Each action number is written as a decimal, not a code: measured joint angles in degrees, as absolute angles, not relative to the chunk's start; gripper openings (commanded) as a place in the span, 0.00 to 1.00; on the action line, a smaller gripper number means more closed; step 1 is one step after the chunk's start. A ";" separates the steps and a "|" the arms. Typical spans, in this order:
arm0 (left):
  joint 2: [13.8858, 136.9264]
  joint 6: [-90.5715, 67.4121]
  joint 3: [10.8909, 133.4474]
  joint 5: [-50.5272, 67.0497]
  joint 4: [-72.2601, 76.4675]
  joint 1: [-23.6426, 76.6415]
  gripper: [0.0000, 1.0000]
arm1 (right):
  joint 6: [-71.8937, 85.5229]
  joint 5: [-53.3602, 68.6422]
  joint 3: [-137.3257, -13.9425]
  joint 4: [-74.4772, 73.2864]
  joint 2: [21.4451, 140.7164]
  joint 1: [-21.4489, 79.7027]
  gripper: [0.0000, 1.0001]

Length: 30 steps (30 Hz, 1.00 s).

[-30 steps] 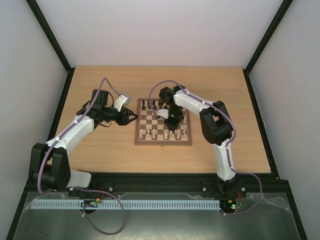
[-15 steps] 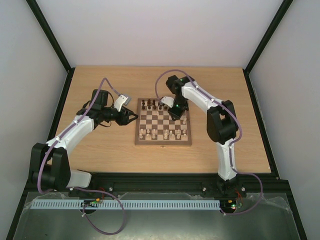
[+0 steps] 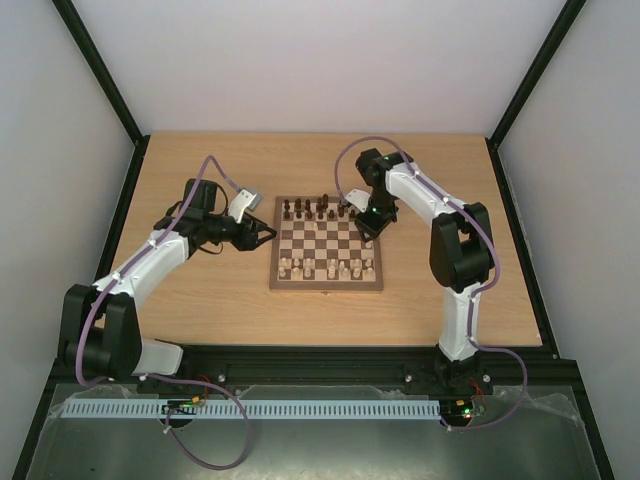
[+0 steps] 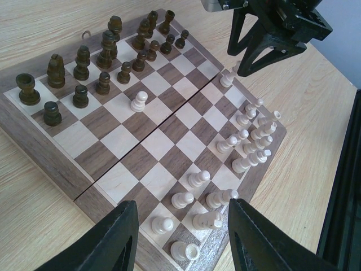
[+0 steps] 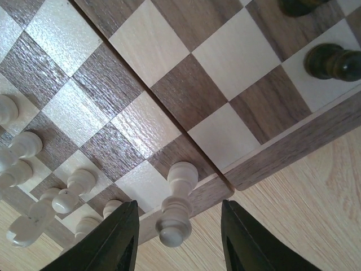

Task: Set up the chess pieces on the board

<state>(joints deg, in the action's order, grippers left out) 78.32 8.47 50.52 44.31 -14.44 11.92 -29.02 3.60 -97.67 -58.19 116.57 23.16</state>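
Observation:
The board (image 3: 325, 246) lies mid-table, with dark chess pieces (image 3: 313, 210) along its far rows and cream ones (image 3: 325, 268) along the near rows. My right gripper (image 5: 176, 237) is open at the board's right edge. A cream piece (image 5: 177, 197) stands free between its fingers (image 5: 115, 240), touching neither. From the left wrist view this gripper (image 4: 256, 53) hangs over that piece (image 4: 227, 78). My left gripper (image 4: 180, 248) is open and empty just left of the board's left edge (image 4: 113, 180), level with the middle rows. One cream pawn (image 4: 138, 101) stands next to the dark rows (image 4: 107, 53).
Bare wooden tabletop (image 3: 200, 290) surrounds the board on all sides. A black frame (image 3: 130, 200) and white walls close in the table. The left arm (image 3: 150, 260) stretches across the left half, and the right arm (image 3: 450, 250) rises along the right side.
The right arm swung from the board's middle to its right edge. Its gripper went from shut to open, leaving the cream piece standing. The left arm stayed still.

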 measured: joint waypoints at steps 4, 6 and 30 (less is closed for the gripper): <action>78.32 8.49 50.52 44.40 -14.44 11.92 0.47 | -28.86 3.60 -96.90 -58.15 116.57 23.18 0.40; 78.32 8.49 50.52 44.42 -14.44 11.92 0.47 | -28.84 3.51 -96.38 -58.11 116.57 23.22 0.37; 78.30 8.51 50.50 44.47 -14.44 11.81 0.48 | -29.80 3.51 -108.40 -60.49 116.57 27.24 0.11</action>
<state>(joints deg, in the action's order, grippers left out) 78.30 8.51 50.50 44.47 -14.44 11.81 -29.80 3.51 -108.40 -60.49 116.57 27.24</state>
